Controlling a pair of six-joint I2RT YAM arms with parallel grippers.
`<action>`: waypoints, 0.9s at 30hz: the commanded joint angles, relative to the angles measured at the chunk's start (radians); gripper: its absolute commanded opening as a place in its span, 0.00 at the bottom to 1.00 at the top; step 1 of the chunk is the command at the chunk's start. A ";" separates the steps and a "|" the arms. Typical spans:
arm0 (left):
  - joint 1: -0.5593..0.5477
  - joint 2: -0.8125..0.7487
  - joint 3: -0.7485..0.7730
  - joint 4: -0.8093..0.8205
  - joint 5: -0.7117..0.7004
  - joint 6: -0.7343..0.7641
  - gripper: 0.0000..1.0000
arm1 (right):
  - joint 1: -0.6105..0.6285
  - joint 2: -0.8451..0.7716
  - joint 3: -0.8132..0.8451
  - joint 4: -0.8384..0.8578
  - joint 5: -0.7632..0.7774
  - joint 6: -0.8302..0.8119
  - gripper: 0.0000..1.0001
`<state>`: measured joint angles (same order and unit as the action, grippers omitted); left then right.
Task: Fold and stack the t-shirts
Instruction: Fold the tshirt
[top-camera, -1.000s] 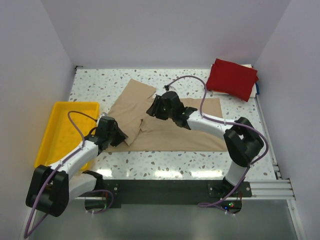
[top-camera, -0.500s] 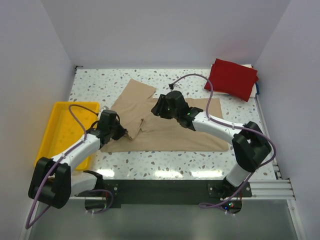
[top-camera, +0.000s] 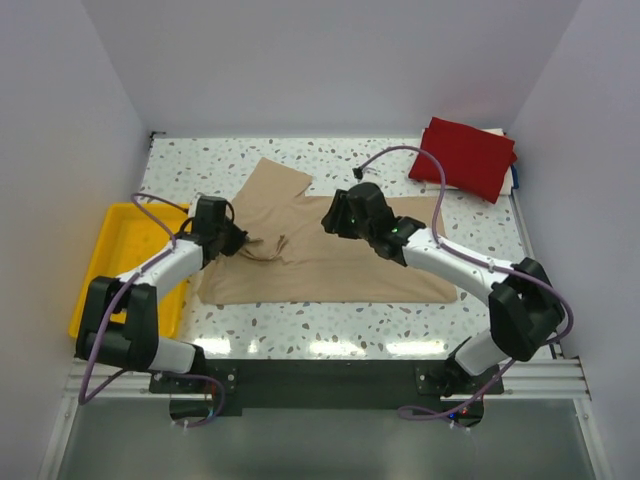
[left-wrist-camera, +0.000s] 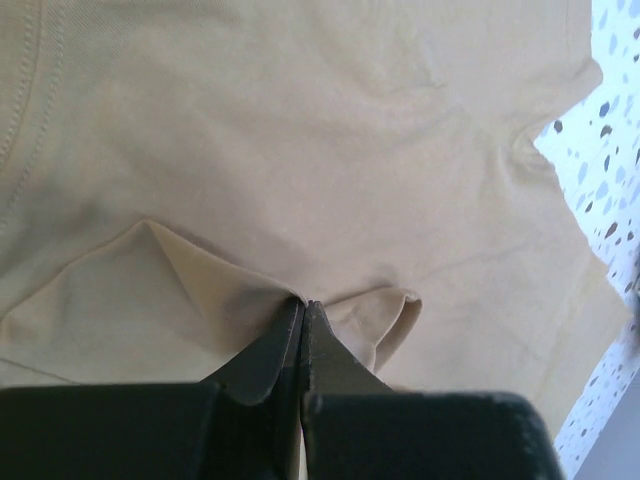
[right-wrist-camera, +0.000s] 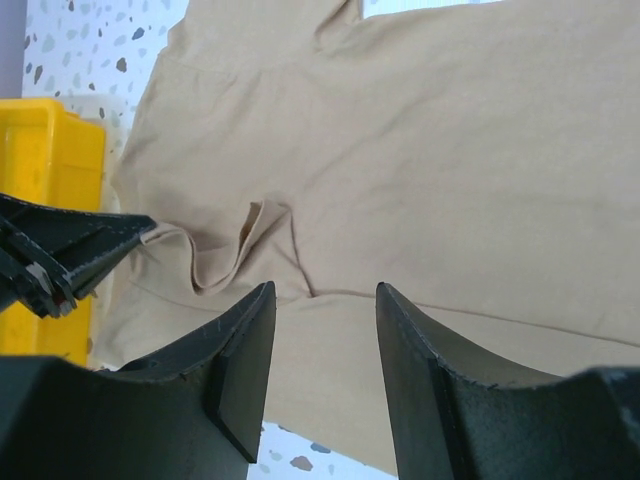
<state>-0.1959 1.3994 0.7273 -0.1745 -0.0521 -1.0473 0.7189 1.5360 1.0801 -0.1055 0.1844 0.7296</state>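
Dark red t-shirt (top-camera: 465, 158): folded, at the far right corner of the tabletop (top-camera: 190, 165). Tan t-shirt (top-camera: 340, 265): spread mid-tabletop, fold barely begun. Left gripper (left-wrist-camera: 302, 303) clenched on a pinch of its cloth; right gripper (right-wrist-camera: 322, 300) released, empty, hovering above it. Stacking not yet done.

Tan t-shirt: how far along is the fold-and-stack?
Done: the dark red t-shirt lies folded at the far right corner. In hand: the left gripper is shut on a pinch of the tan t-shirt; the right gripper hovers open above it. Left: it lies mostly spread, unstacked.
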 joint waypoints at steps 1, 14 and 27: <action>0.038 0.027 0.064 0.076 0.017 -0.022 0.00 | -0.012 -0.057 -0.008 -0.011 0.056 -0.061 0.49; 0.065 0.170 0.113 0.096 0.023 -0.036 0.00 | -0.013 0.208 0.184 0.061 -0.169 -0.234 0.49; 0.067 0.165 0.075 0.124 0.040 -0.030 0.00 | 0.060 0.532 0.444 0.090 -0.246 -0.318 0.42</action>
<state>-0.1375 1.5784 0.8089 -0.1074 -0.0242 -1.0664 0.7486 2.0602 1.4525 -0.0612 -0.0422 0.4500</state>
